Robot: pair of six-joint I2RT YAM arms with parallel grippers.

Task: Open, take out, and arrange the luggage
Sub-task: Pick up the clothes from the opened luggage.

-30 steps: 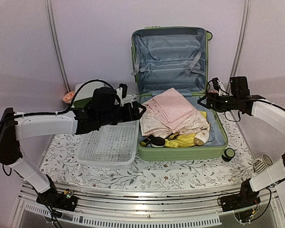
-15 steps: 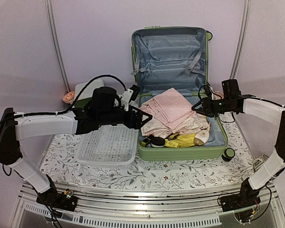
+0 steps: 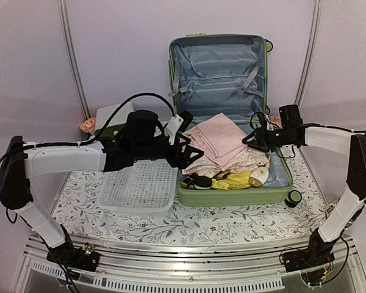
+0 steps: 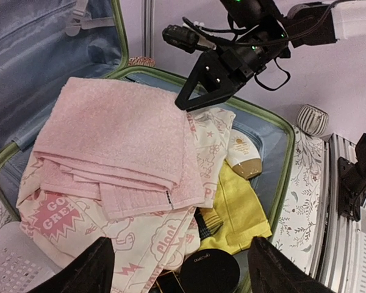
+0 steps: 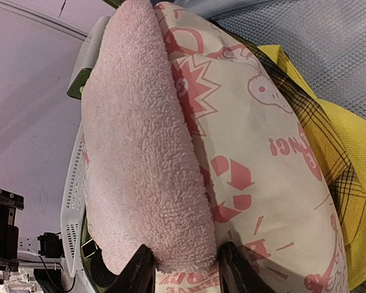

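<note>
Right wrist: right gripper [image 5: 184, 274] pinches towel [image 5: 140, 146] edge, atop cloth [image 5: 250, 134] inside luggage [image 3: 232, 196], open, lid up. Left gripper [image 3: 182, 151] gapes, empty, over luggage's left rim. Lift towel straight up, slowly; cloth may drag along.

Light-green luggage [image 3: 232, 196], pink towel [image 4: 116, 134]

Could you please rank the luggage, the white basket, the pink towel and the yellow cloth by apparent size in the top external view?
1. The luggage, open, by far the largest.
2. The white basket.
3. The pink towel.
4. The yellow cloth, partly covered, so only its visible part counts.
</note>
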